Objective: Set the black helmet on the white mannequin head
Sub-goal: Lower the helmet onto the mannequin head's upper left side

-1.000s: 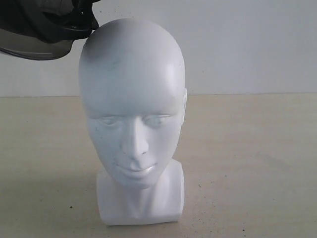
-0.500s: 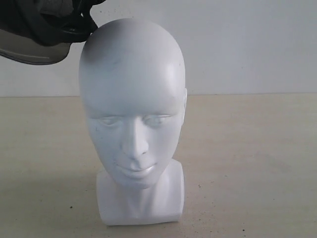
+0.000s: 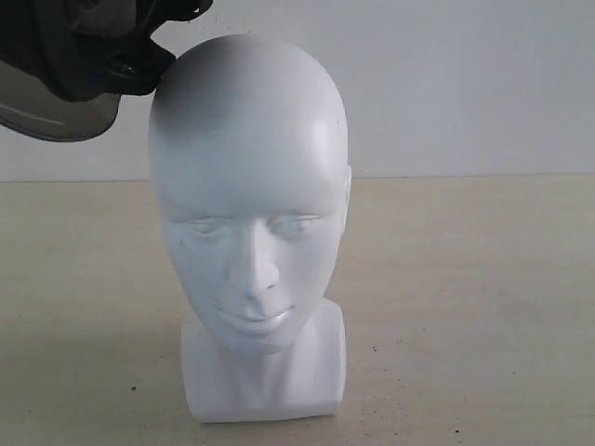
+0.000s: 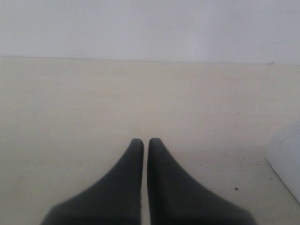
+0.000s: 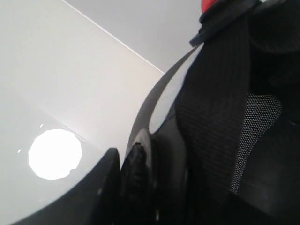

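Note:
The white mannequin head [image 3: 246, 186] stands upright on its blocky base [image 3: 265, 381] in the middle of the exterior view, facing the camera. The black helmet [image 3: 74, 56] hangs in the air at the upper left, its edge touching or nearly touching the crown, with its smoky visor [image 3: 46, 116] lowest. In the right wrist view my right gripper [image 5: 136, 161] is shut on the helmet's rim [image 5: 164, 154], beside its woven strap [image 5: 215, 108] and mesh lining. My left gripper [image 4: 146, 140] is shut on nothing, low over the table, with the base's corner [image 4: 286, 161] off to one side.
A beige tabletop [image 3: 465, 307] spreads around the base, with a plain white wall [image 3: 465, 84] behind it. A bright round light reflection [image 5: 55, 153] shows on a glossy surface in the right wrist view.
The helmet has tipped, its visor edge dropping lower at the head's upper left. The mannequin head has not moved.

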Robot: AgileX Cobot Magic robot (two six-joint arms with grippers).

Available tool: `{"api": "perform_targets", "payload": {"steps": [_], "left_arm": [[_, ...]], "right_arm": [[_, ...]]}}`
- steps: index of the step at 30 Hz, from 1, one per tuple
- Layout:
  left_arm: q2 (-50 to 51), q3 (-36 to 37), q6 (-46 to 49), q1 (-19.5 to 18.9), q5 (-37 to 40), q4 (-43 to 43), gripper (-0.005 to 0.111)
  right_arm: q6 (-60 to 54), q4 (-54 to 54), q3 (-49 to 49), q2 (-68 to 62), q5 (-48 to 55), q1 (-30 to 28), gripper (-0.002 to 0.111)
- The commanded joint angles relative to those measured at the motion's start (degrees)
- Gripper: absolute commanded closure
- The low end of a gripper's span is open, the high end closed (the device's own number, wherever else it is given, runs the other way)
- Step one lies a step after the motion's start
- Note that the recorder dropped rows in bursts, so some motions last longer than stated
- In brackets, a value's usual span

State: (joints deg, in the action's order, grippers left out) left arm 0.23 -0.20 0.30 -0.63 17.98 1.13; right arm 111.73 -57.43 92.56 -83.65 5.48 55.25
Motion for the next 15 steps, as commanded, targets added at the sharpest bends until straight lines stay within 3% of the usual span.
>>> {"api": "perform_targets", "payload": {"steps": [1, 15], "left_arm": [[-0.23, 0.2, 0.2, -0.19, -0.18, -0.11, 0.102], [-0.23, 0.2, 0.2, -0.19, -0.18, -0.11, 0.102]], "right_arm": [[-2.81, -1.35, -2.12, 1.39, 2.24, -0.32, 0.108], [-9.03, -1.38, -5.0, 5.6, 10.57, -0.32, 0.108]]}}
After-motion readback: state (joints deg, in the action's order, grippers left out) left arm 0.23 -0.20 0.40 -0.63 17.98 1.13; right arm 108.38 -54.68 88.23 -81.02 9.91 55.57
